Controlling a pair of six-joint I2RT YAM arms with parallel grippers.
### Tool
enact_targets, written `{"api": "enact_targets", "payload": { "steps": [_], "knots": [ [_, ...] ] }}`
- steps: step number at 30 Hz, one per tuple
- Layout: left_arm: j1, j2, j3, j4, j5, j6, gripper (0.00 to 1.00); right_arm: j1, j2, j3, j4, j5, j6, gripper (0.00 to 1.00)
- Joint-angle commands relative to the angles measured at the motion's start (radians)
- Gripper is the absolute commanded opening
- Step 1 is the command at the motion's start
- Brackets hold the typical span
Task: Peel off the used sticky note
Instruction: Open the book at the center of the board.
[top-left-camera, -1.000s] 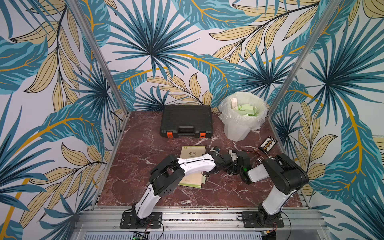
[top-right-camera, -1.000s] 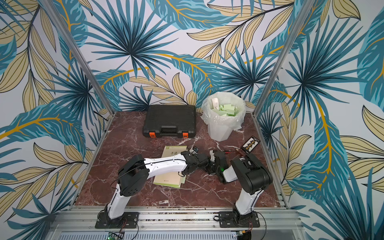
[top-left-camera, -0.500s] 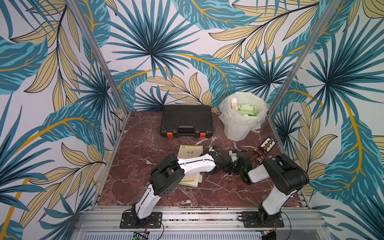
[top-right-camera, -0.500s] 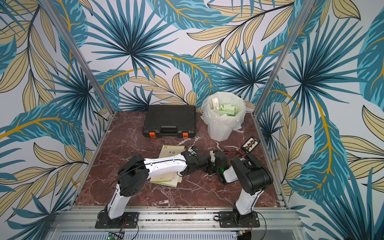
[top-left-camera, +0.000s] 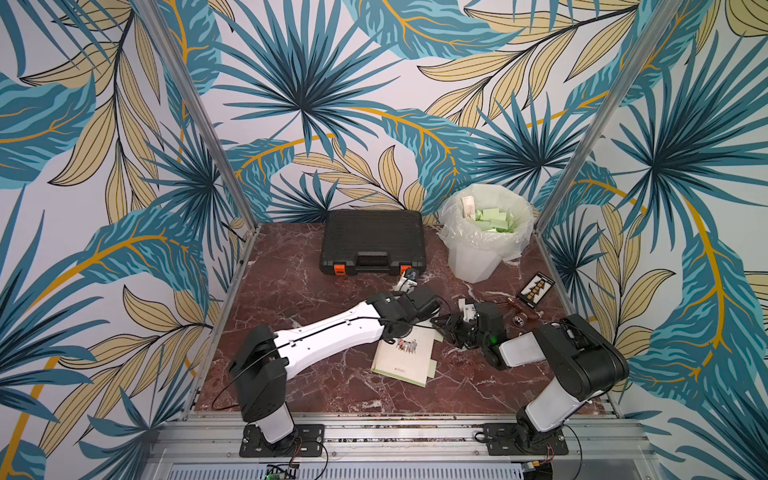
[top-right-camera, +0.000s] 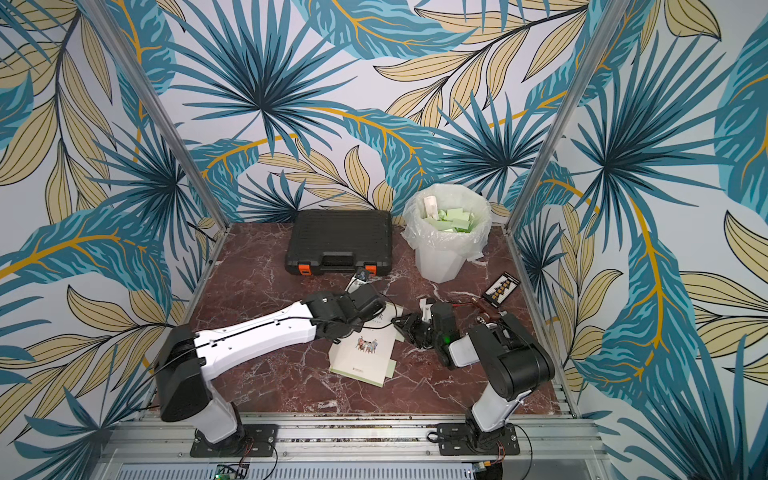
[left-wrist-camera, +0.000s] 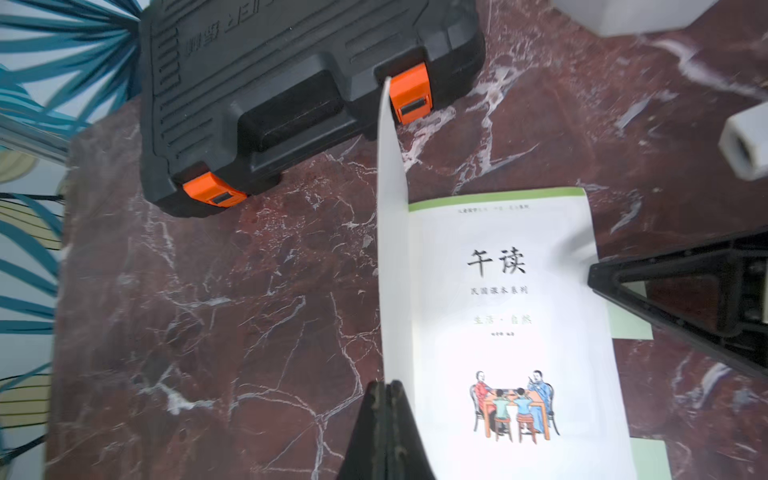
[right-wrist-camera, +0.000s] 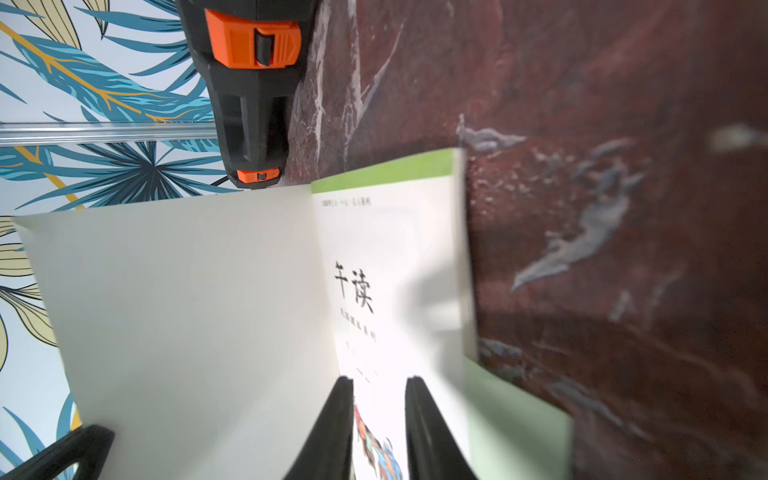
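Left fingers (left-wrist-camera: 374, 424) have just closed on the free edge of the cover (left-wrist-camera: 390, 249), which now stands upright off the book (left-wrist-camera: 519, 332). Right fingers (right-wrist-camera: 332, 428) hover part open, empty, above the exposed title page. The green sticky note (right-wrist-camera: 519, 415) protrudes at the book's 3 o'clock edge, still attached; peeling can likely begin. The bin (top-left-camera: 473, 266) stands beyond on the worktop (top-left-camera: 291, 291), at 1 o'clock.

Robot test cell: leaf-print walls (top-left-camera: 303, 104), aluminium posts (top-left-camera: 198, 112), marble-patterned tabletop (top-left-camera: 316, 386).
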Motion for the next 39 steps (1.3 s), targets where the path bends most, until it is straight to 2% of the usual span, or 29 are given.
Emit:
{"api": "enact_targets", "payload": {
  "steps": [1,7,12,17,21,31,39],
  "knots": [
    [0.078,-0.105,-0.133,0.162,0.131,-0.02,0.0,-0.003,-0.043,0.011,-0.057,-0.016,-0.034,0.26],
    [0.189,-0.157,-0.281,0.218,0.202,-0.041,0.0,-0.003,-0.105,0.014,-0.113,-0.01,-0.056,0.26],
    [0.227,-0.107,-0.349,0.277,0.216,-0.068,0.0,-0.003,-0.16,0.008,-0.157,-0.007,-0.067,0.26],
    [0.261,-0.032,-0.41,0.31,0.179,-0.108,0.0,-0.004,-0.218,0.006,-0.255,0.018,-0.115,0.26],
    [0.277,0.019,-0.433,0.307,0.139,-0.127,0.0,-0.004,-0.23,0.01,-0.288,0.035,-0.134,0.26],
    [0.283,0.113,-0.435,0.341,0.137,-0.091,0.0,-0.027,-0.255,0.007,-0.371,0.117,-0.169,0.25],
    [0.283,0.197,-0.433,0.367,0.142,-0.1,0.0,-0.074,-0.307,0.004,-0.434,0.124,-0.2,0.25]
  ]
}}
